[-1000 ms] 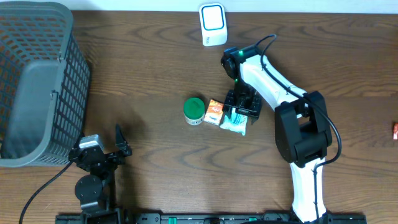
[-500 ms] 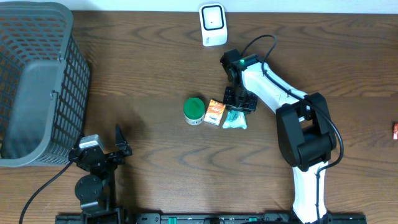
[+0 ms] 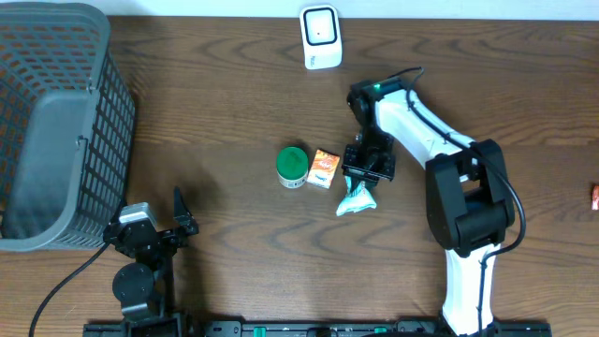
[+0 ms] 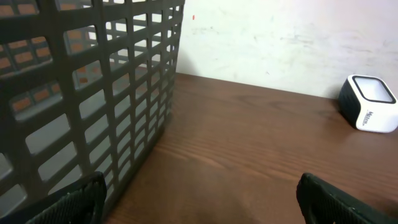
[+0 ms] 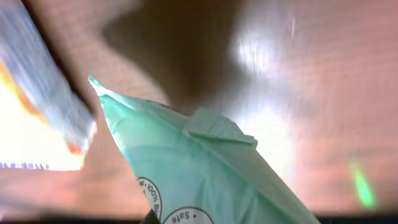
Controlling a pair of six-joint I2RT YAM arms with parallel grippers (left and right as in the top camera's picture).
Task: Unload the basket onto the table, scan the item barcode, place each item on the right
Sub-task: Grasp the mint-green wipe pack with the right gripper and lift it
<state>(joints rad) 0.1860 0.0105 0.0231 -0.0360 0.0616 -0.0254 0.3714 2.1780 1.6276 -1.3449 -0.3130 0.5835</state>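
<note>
A mint green packet [image 3: 355, 199] hangs tilted from my right gripper [image 3: 361, 182], which is shut on its upper end, just right of the orange box [image 3: 324, 169]. In the right wrist view the packet [image 5: 199, 168] fills the lower middle, with round black print on it, over the brown table. The white barcode scanner [image 3: 320, 36] stands at the table's far edge, well beyond the packet. My left gripper [image 3: 178, 217] rests open near the front left, with nothing between its fingers [image 4: 68, 202]; its view shows the scanner [image 4: 370, 112] far to the right.
A green-lidded can [image 3: 292, 167] stands left of the orange box. A large grey mesh basket [image 3: 56, 122] fills the left side, close to the left gripper. A small red thing [image 3: 594, 195] shows at the right edge.
My right gripper has shut on the mint packet and shifted toward the front, drawing the packet away from the orange box. The left arm has not moved.
</note>
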